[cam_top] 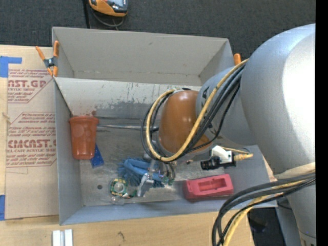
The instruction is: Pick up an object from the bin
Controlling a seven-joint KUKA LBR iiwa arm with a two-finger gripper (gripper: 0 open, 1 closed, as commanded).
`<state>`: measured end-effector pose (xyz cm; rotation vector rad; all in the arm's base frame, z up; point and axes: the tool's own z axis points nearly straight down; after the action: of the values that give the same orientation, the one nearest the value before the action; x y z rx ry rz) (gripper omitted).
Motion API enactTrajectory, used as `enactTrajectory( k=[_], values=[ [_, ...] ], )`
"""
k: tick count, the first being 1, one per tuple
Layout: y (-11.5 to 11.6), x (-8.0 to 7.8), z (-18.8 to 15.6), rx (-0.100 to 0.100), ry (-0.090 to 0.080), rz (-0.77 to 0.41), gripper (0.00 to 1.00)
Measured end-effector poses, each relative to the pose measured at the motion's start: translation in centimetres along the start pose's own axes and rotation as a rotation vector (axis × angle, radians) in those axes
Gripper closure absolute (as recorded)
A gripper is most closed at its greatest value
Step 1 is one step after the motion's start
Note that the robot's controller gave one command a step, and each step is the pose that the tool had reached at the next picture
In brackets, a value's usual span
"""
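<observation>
My gripper point(155, 178) hangs low over the front middle of the bin, under the orange cover. Its tip is down at the right end of a crumpled blue thing point(132, 168) lying on the floor there; whether it touches it I cannot tell. Just left of the tip, near the front wall, lies a small round green and white thing point(119, 188). A red rectangular block point(209, 186) lies to the right of the gripper, near the front wall.
An orange cup point(83, 136) lies on its side by the left wall, with a small blue piece point(97, 158) below it. A white and black part with a yellow tip point(224, 157) lies at the right. The arm and its cables cover the bin's right side.
</observation>
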<state>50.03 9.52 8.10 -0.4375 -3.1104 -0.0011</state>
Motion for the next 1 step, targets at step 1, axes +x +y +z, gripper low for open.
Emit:
enactTrajectory(
  k=[1],
  values=[
    [-0.65, 0.41, 0.71, -0.002, 0.006, 0.023, 1.0]
  ],
)
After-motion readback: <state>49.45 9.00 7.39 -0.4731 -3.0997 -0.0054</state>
